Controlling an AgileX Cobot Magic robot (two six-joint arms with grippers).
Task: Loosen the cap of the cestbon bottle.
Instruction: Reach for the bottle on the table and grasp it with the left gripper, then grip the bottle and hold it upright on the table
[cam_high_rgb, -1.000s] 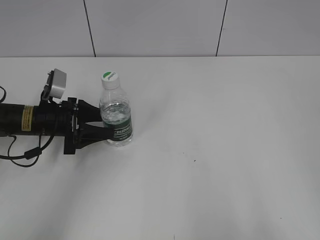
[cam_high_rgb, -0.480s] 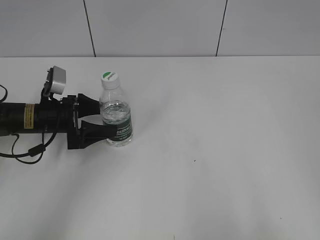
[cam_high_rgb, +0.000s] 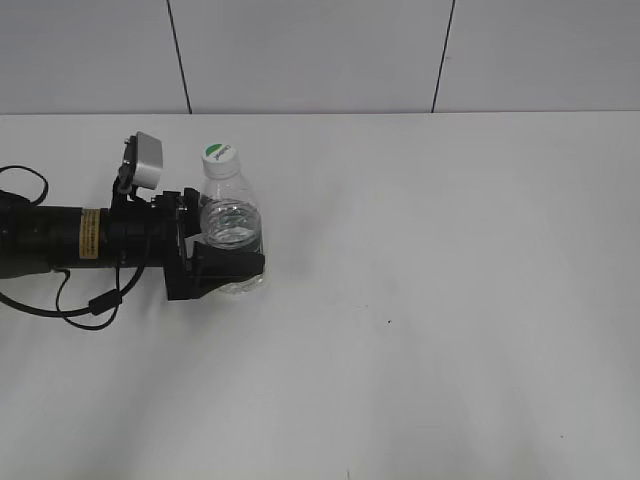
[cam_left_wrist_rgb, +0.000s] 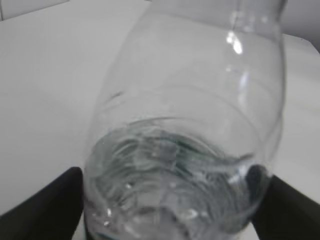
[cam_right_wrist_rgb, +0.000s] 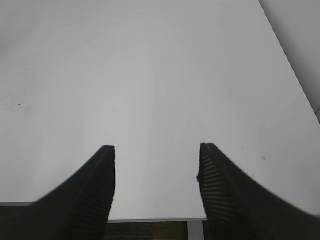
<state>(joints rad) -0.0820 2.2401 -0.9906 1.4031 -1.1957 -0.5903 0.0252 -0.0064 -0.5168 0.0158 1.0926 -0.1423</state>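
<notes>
exterior: cestbon bottle (cam_high_rgb: 232, 228) upright on white surface (cam_high_rgb: 450, 300), left claw (cam_high_rgb: 222, 250) hiding its label, cap (cam_high_rgb: 219, 154) lettering unreadable | left wrist: fingers (cam_left_wrist_rgb: 42, 210) apart, flanking bottle | right wrist: right claw (cam_right_wrist_rgb: 156, 156) apart, empty

White table (cam_high_rgb: 450, 300) fills the scene, plain matte top, a few tiny dark specks right of centre. Standing on it left of centre — the cestbon bottle (cam_high_rgb: 232, 225), upright, clear plastic, partly filled with water, white cap (cam_high_rgb: 219, 153) on. Far edge of the table meets a pale panelled wall (cam_high_rgb: 320, 50) with dark seams.
</notes>
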